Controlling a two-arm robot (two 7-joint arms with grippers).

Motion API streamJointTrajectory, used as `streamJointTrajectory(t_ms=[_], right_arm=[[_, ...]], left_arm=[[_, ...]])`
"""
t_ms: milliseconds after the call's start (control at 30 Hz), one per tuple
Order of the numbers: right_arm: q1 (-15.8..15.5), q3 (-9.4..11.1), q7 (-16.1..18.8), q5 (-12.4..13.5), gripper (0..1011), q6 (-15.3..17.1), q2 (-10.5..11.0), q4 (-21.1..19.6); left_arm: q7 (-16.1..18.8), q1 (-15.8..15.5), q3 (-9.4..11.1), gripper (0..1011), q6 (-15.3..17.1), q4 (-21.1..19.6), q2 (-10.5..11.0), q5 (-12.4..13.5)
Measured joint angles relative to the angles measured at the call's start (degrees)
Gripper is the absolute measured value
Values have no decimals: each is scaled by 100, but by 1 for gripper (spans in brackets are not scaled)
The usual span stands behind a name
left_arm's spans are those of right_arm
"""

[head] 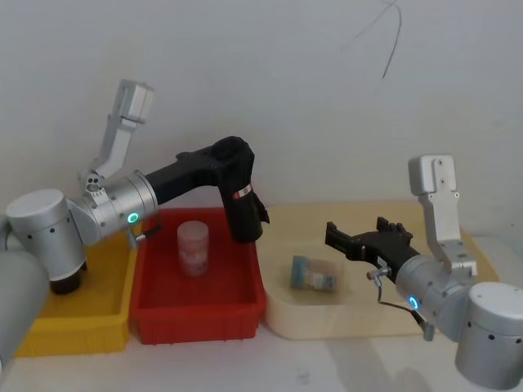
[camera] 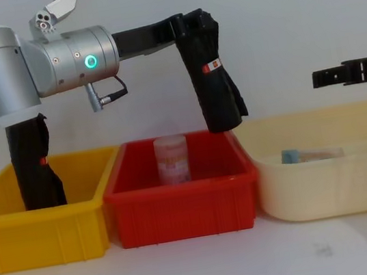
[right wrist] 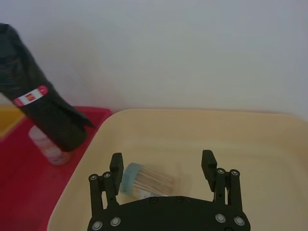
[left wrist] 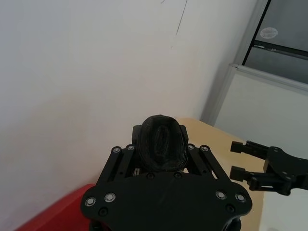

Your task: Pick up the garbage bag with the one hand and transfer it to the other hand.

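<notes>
Slim black left gripper [head: 231,155] on my green-ringed arm is clamped on the tall black folded-plastic garbage bag [head: 245,211], which hangs mid-frame above the red plastic bin [head: 196,320]. Handover looks next. My blue-ringed right gripper [head: 341,238] hovers spread wide and empty at lower right, and must close the gap.

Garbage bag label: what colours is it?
Red and white label on the black garbage bag; clearest in the right wrist view.

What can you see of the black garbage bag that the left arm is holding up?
The garbage bag is a tall, narrow bundle of soft, folded black plastic with a small red-and-white label. The left gripper clamps its top; it hangs tilted, flared lower end over the red bin's right rear corner. Nothing else visibly touches it.
</notes>
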Motion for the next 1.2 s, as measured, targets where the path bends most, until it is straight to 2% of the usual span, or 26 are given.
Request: streamJointTrajectory(t_ms=[333,567,767,1000,1200], right_arm=[[-106,-120,413,128,1000,-111,139,-141],[-156,-289,775,232,1000,-298,246,-194],[-145,-528,1050,242,1000,-701,286,-112],[-31,-806,1079,51,1000,-1181,245,146],[132,-1025,907,-194,1000,-1549,142,468]], left_arm=[[-11,-11,7,382,-19,65,-15,6],[-15,-16,12,382,-24,88,-20,9],[-20,-19,14,382,-27,100,-22,9],[-20,-21,14,382,-31,108,-25,9],[-20,-21,13,382,-32,111,-28,8]])
